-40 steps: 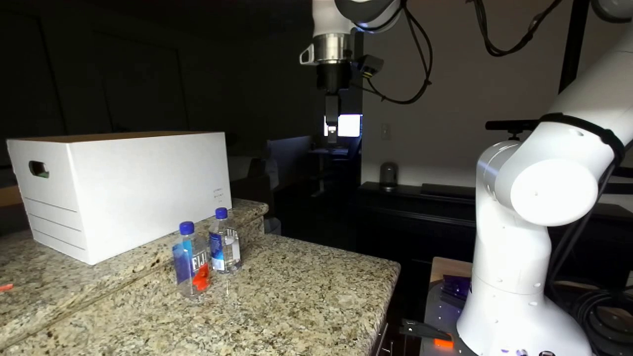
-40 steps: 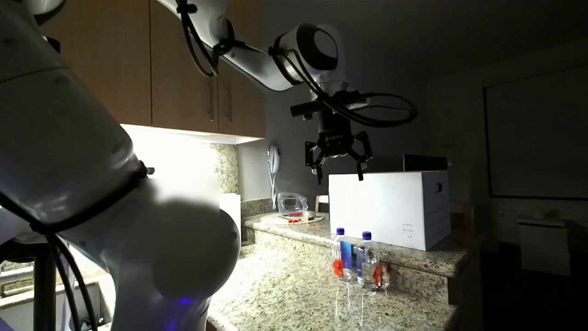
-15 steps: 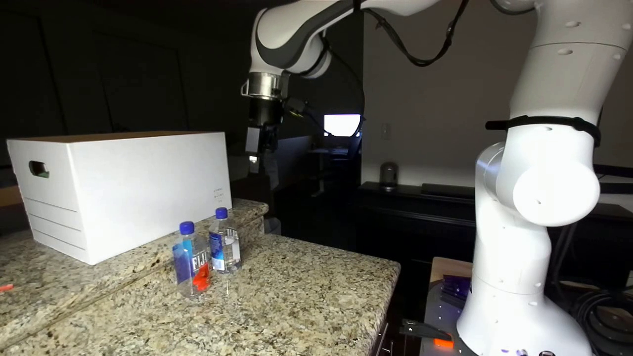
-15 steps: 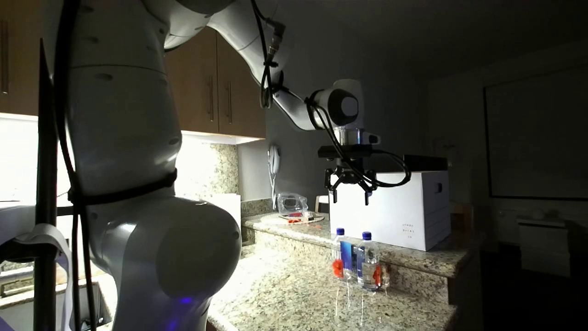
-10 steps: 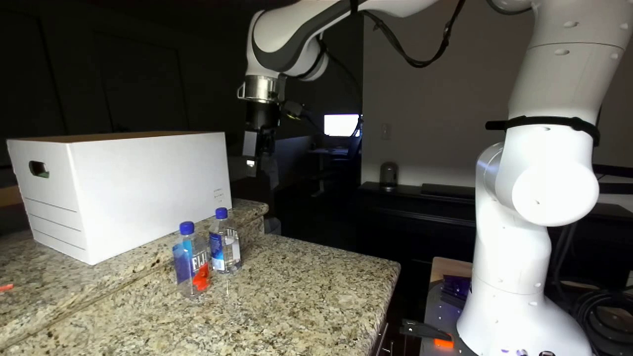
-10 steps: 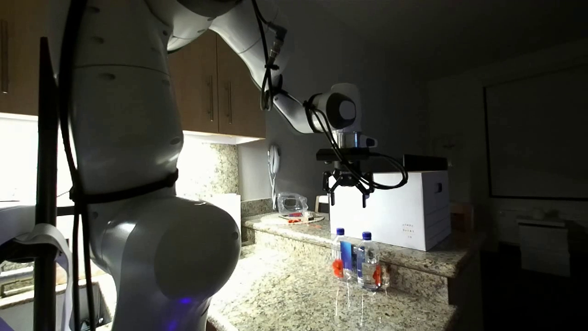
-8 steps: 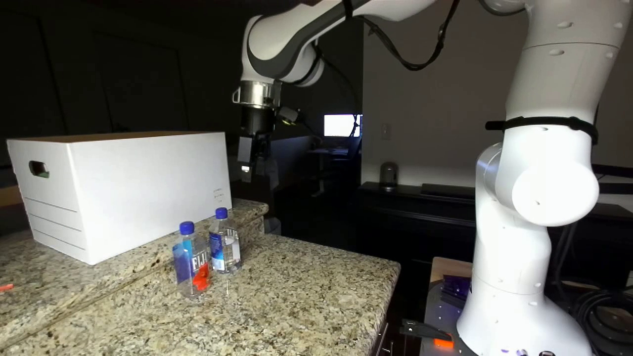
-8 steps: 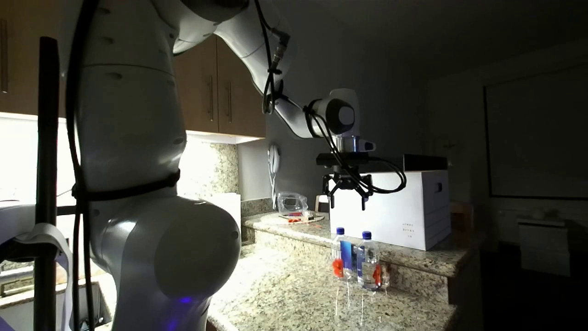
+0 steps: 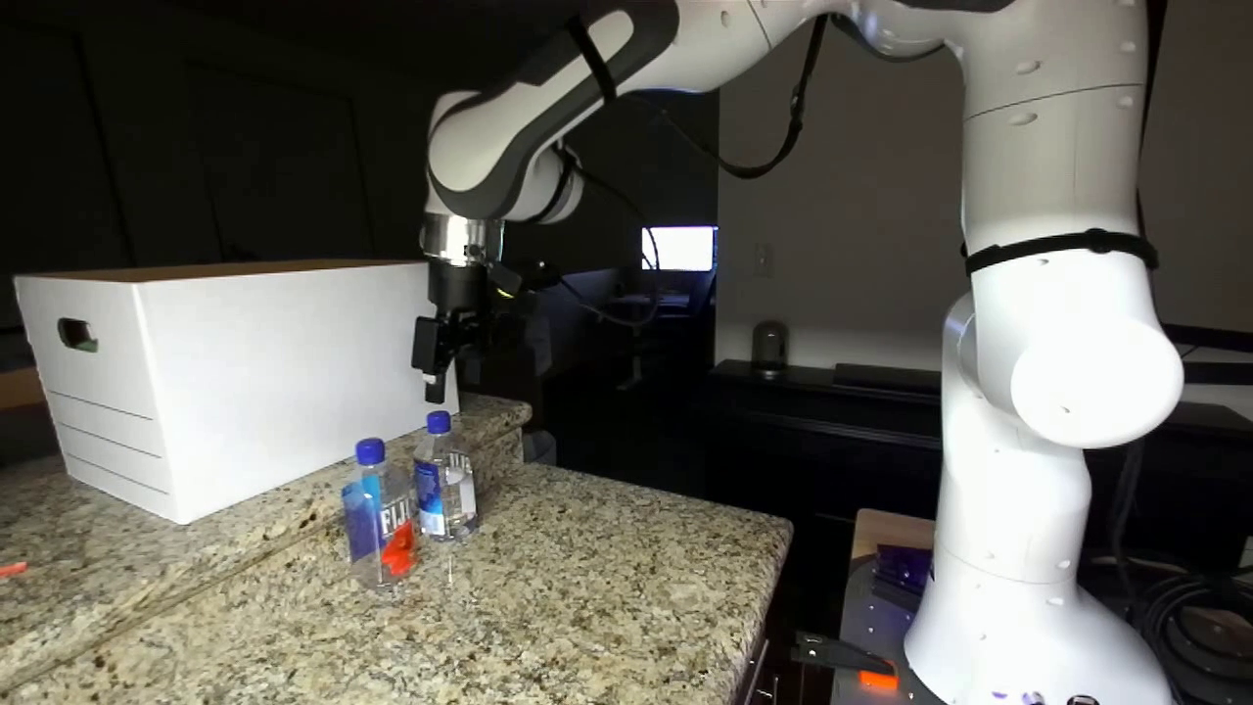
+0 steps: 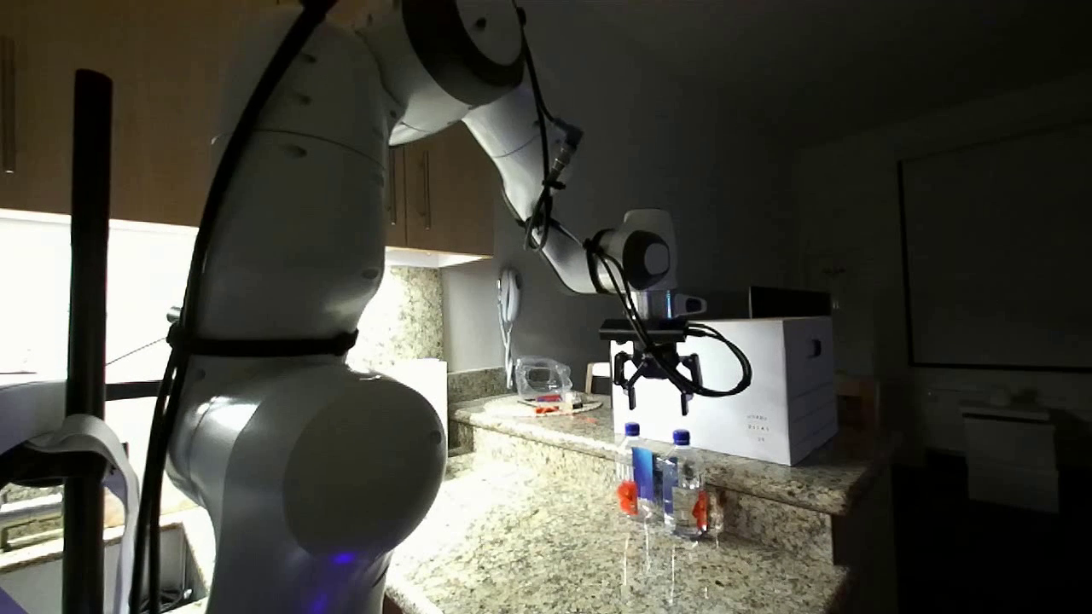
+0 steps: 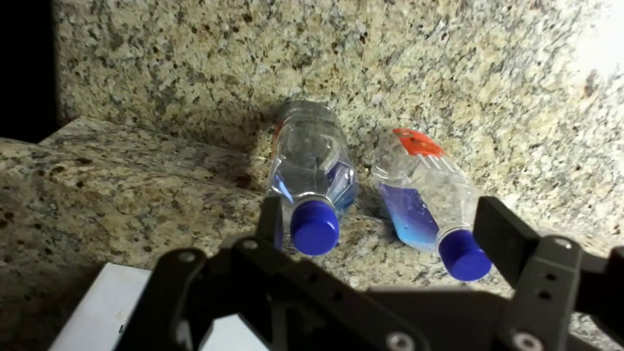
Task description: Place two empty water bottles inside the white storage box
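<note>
There's the speckled surface (image 9: 607, 587), stretching below the tool (image 10: 659, 407); the box (image 9: 294, 382) stands beside the tool. Mid-air hangs the tool, fingers (image 11: 502, 239) wide apart! Under it, upright on the surface, one bottle (image 9: 380, 519), and just beside that, another bottle (image 9: 445, 493), blue caps (image 11: 314, 227) close below the fingers.

The storage box (image 9: 294, 377) at nine o'clock in an exterior view looks like matt cardboard, the counter (image 9: 587, 607) at six like polished granite. In the wrist view, the central water bottle (image 11: 312, 165) and the second water bottle (image 11: 431, 200) at three o'clock are glossy plastic; the end effector (image 11: 382, 229) is matt with metal screws (image 11: 399, 341).
</note>
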Robot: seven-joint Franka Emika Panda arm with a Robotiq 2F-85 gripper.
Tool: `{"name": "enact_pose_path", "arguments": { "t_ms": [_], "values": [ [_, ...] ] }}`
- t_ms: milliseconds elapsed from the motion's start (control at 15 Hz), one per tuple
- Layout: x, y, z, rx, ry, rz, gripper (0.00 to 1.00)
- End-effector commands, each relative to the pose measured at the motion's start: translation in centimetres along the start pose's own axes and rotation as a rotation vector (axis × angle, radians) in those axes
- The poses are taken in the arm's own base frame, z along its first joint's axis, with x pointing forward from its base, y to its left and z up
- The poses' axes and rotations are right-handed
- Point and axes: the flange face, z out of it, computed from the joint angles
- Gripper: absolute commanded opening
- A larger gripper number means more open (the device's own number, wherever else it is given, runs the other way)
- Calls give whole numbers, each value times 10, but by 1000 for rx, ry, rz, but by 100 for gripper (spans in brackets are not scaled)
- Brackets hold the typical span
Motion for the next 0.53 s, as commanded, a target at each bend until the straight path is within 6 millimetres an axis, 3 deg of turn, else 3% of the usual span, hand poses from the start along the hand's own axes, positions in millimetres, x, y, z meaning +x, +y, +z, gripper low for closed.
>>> {"name": "enact_pose_path", "arguments": {
  "t_ms": [0,467],
  "values": [
    [25,16,17,5,-13,117,100],
    [48,34,45,30,-74,215,100]
  ]
}}
